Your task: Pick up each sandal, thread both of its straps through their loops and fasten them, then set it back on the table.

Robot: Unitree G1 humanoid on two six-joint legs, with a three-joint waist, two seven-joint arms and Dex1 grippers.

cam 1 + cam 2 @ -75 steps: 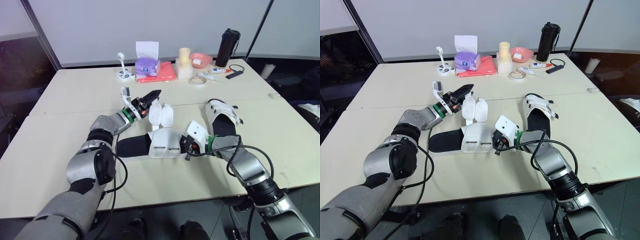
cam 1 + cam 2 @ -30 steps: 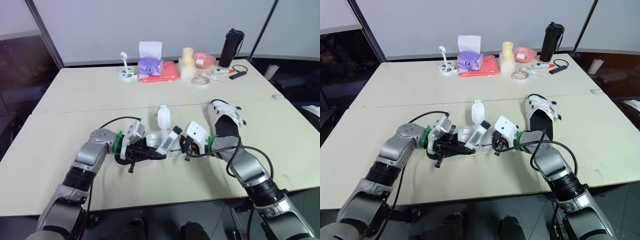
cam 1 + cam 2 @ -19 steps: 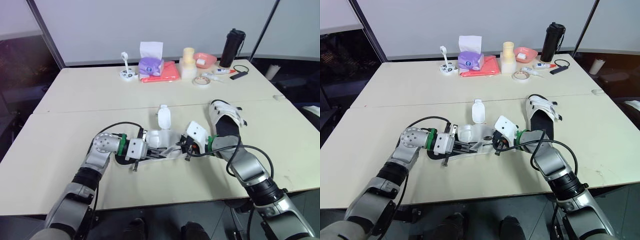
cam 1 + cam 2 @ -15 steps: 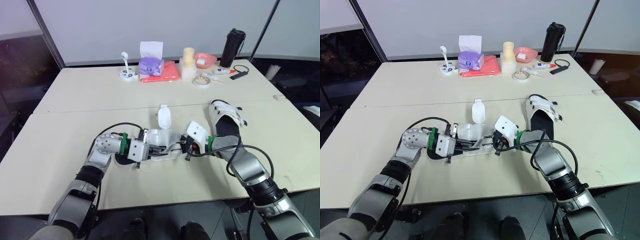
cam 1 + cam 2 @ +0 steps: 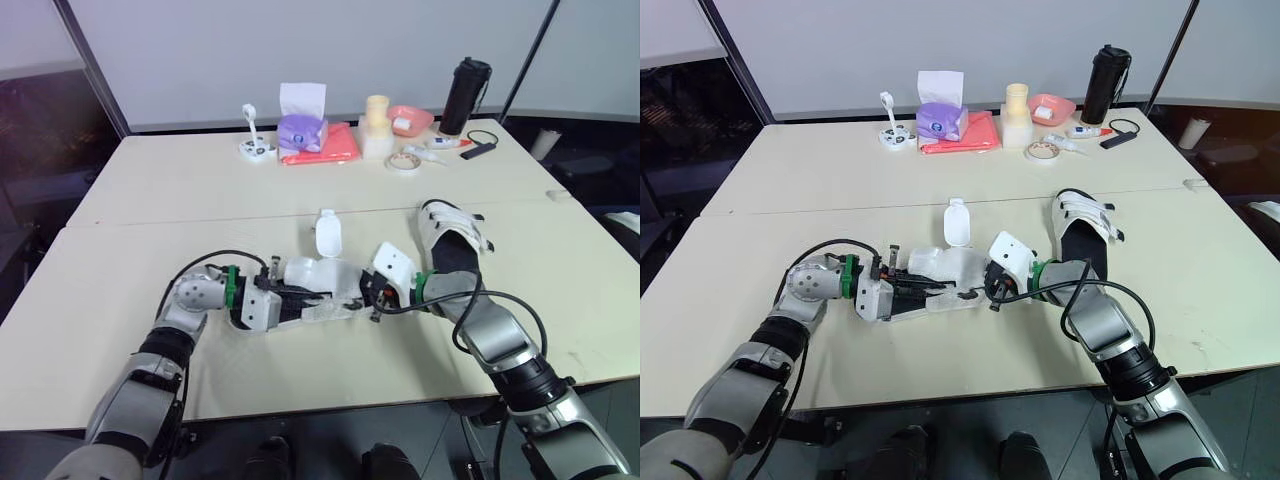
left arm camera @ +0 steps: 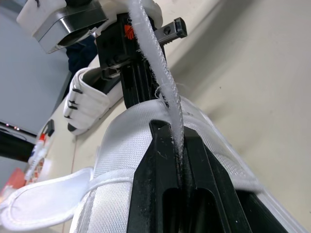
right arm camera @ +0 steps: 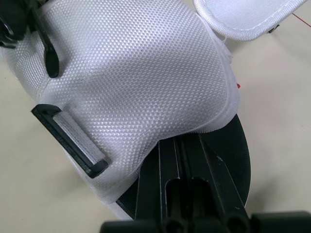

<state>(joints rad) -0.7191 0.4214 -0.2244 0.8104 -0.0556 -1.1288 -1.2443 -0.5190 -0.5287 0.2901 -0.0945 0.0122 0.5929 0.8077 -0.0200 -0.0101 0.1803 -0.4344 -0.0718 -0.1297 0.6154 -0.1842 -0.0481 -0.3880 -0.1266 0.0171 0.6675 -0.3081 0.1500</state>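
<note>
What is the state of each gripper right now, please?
Left gripper: closed, pinching a white strap.
Right gripper: closed on the edge of the sandal.

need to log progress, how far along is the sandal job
Done, it seems: the far sandal lies on the table with its straps across it. In hand: the left gripper pinches one strap of the near sandal, which the right gripper clamps by its edge. Left: the other strap lies open, a loop looks empty; that strap needs threading, and both need fastening.
</note>
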